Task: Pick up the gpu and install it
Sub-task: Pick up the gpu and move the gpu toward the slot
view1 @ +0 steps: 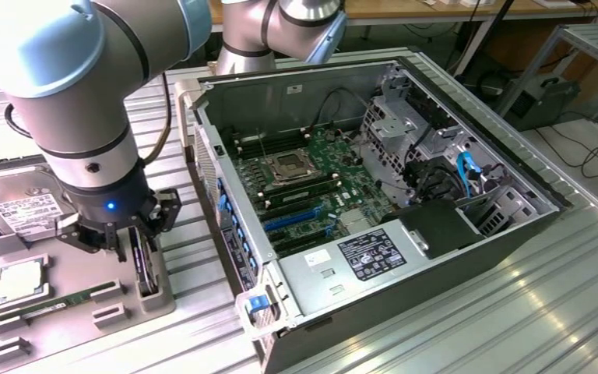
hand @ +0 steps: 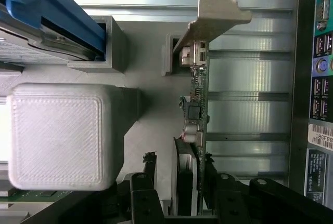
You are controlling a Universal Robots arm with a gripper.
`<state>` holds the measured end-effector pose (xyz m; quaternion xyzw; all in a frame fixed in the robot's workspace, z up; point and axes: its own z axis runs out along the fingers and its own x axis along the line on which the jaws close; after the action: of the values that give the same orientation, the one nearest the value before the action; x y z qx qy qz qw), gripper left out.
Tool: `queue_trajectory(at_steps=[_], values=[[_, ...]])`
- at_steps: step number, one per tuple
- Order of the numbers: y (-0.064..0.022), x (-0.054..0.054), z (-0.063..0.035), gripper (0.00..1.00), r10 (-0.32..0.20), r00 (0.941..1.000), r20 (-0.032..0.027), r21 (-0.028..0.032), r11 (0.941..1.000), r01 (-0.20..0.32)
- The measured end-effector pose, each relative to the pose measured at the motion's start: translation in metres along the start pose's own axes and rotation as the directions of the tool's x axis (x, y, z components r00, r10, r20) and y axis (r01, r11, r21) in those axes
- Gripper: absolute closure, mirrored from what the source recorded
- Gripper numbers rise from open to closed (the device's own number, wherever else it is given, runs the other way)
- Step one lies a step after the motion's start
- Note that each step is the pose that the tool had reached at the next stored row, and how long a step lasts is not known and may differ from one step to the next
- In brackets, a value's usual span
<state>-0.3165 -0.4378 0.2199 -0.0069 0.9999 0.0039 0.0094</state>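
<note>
Gripper (view1: 136, 243) at lower left of the exterior view, fingers (hand: 143, 198) apart on either side of the gpu (hand: 199, 91), card standing on edge in grey holder (view1: 164, 300), beside open computer case (view1: 268, 101)

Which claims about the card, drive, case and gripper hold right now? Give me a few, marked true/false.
1. The graphics card stands on edge in a slot of the gray tray, outside the computer case. True.
2. The hard drive is mounted inside the case. False: it lies on the tray, to the exterior view's left of the arm.
3. The case is open, with its motherboard exposed. True.
4. The gripper hangs over the motherboard. False: it is down at the graphics card on the tray.
</note>
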Motion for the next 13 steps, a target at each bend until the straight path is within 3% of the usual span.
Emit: queue_trajectory(at_steps=[8, 13], values=[[-0.0007, -0.0001, 0.0018, 0.55, 0.000, 1.0000, 0.0017, 0.0005, 1.0000, 0.000], [-0.0008, -0.0005, 0.0023, 0.70, 0.000, 1.0000, 0.0018, 0.0004, 1.0000, 0.000]])
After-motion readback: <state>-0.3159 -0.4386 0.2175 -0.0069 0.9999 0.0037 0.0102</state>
